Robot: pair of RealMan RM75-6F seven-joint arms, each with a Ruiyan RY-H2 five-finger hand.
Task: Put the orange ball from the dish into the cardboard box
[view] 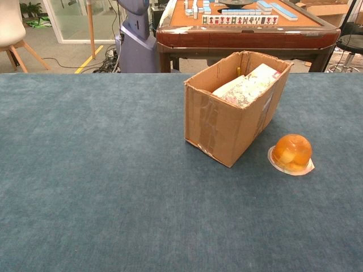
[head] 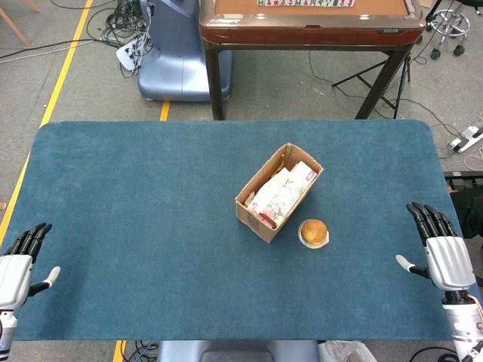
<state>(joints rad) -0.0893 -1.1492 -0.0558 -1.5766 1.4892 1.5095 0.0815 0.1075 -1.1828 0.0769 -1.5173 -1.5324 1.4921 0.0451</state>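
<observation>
An orange ball (head: pixel 314 230) (view: pixel 292 152) sits in a small pale dish (head: pixel 303 240) (view: pixel 274 161) on the blue table, just right of the near corner of an open cardboard box (head: pixel 262 216) (view: pixel 227 122). The box holds a patterned packet (head: pixel 281 192) (view: pixel 247 86). My left hand (head: pixel 19 264) hovers at the table's near left edge, fingers straight and apart, holding nothing. My right hand (head: pixel 441 253) hovers the same way at the near right edge, well to the right of the ball. Neither hand shows in the chest view.
The blue felt table (head: pixel 151 219) spreads wide around the box. Beyond its far edge stand a brown mahjong table (head: pixel 309 23) (view: pixel 249 28) and a grey robot base (head: pixel 177 53). Cables lie on the floor.
</observation>
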